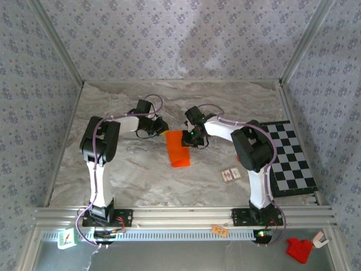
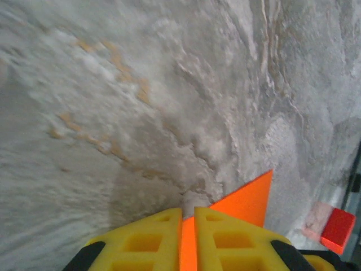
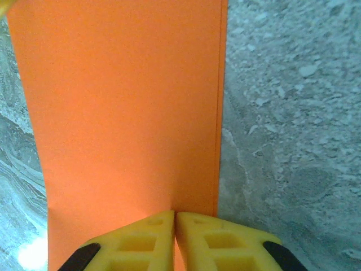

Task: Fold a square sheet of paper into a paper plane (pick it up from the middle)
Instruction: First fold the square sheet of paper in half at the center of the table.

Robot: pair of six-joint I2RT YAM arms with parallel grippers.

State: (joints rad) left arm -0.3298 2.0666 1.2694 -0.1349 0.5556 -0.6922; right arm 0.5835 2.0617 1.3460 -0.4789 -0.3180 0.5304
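The square sheet of paper (image 1: 179, 148) is bright orange and folded into a narrow strip, lying mid-table with its far end between my two grippers. My left gripper (image 1: 162, 131) is slightly open at the left corner of that end. In the left wrist view the yellow fingertips (image 2: 169, 226) are slightly apart over the orange paper, and a pointed corner of the paper (image 2: 248, 200) sticks out to the right. My right gripper (image 1: 190, 137) is shut and presses down on the paper near its right edge. Seen from the right wrist, the gripper (image 3: 175, 217) presses on the sheet (image 3: 124, 113), which stretches away doubled along its right edge.
A black-and-white checkered board (image 1: 290, 158) lies at the right side of the marble table (image 1: 124, 169). Two small cards (image 1: 230, 174) sit near the right arm. A small red block (image 2: 338, 228) appears at the lower right of the left wrist view. Patterned walls enclose the table.
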